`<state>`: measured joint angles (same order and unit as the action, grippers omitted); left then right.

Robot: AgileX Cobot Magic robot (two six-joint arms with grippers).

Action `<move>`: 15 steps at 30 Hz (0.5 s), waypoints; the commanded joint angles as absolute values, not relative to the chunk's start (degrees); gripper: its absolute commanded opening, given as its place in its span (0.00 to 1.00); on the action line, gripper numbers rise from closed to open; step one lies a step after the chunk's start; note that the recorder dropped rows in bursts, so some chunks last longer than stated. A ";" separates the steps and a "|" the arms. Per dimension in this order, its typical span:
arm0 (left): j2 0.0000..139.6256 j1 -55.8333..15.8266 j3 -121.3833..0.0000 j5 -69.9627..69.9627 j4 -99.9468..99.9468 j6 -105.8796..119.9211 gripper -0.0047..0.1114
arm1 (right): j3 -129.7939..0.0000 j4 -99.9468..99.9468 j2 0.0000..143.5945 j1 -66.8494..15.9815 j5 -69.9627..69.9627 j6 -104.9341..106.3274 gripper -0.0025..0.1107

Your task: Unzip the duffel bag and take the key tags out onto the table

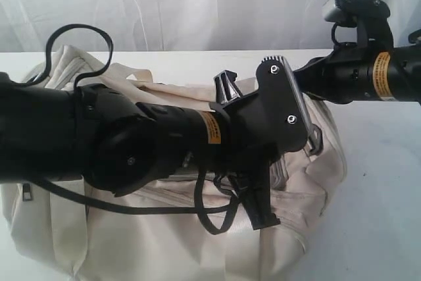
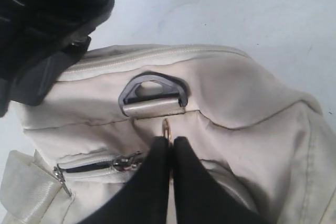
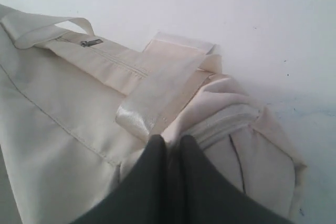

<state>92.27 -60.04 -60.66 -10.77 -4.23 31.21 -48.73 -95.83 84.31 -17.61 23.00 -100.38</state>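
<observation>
Exterior view: a plain white desk [image 1: 385,222] runs back to a white curtain [image 1: 197,4] hanging along its far edge. The cream bag [image 1: 164,248] lies on the desk left of middle, under both black arms. Bare desk lies open to its right, and its left end reaches the picture's edge. The left fingers [image 2: 149,182] are pressed together, pinching a small brass-coloured tab [image 2: 166,128] just beside a black D-ring [image 2: 152,90] on the bag. The right fingers [image 3: 147,182] are pressed together against the bag's cloth beside a shiny strap [image 3: 157,93]; whether cloth is caught between them cannot be told.
</observation>
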 commanded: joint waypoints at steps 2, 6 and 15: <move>91.30 -60.62 -60.74 -7.47 -5.42 31.28 0.04 | -51.23 -90.13 84.10 -17.14 22.23 -100.71 0.02; 91.30 -60.62 -60.74 -3.31 -5.51 31.28 0.04 | -53.24 -89.65 83.99 -17.14 21.83 -100.71 0.02; 91.30 -60.62 -60.74 -0.42 -5.51 30.01 0.04 | -55.20 -86.68 83.86 -17.14 21.96 -101.34 0.02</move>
